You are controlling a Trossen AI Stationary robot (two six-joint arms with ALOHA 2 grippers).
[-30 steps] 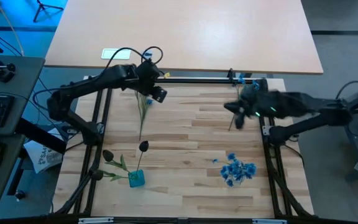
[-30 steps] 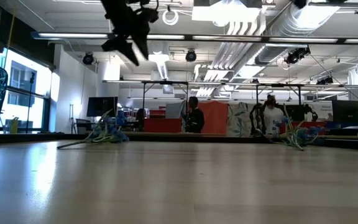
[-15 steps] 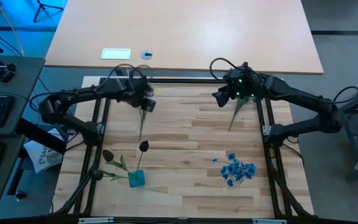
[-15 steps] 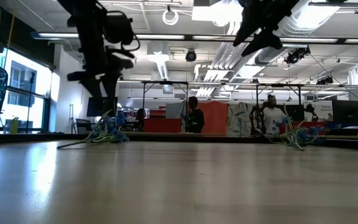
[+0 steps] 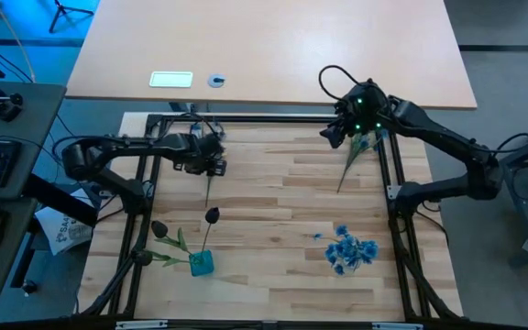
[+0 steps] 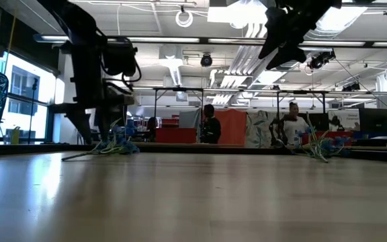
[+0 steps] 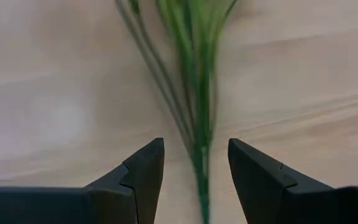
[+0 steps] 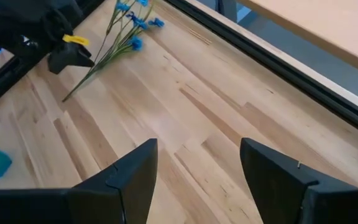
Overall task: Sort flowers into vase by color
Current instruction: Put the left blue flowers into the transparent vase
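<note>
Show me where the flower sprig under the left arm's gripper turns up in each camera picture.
High view: the sprig lies left of the table's middle, its stem poking out from the left gripper.
Low view: far back on the left, below the left arm.
Left wrist view: its green stem runs between the open fingers.
Right wrist view: far off, blue blossoms beyond the dark gripper.
Shared landmark: the left gripper above it.
</note>
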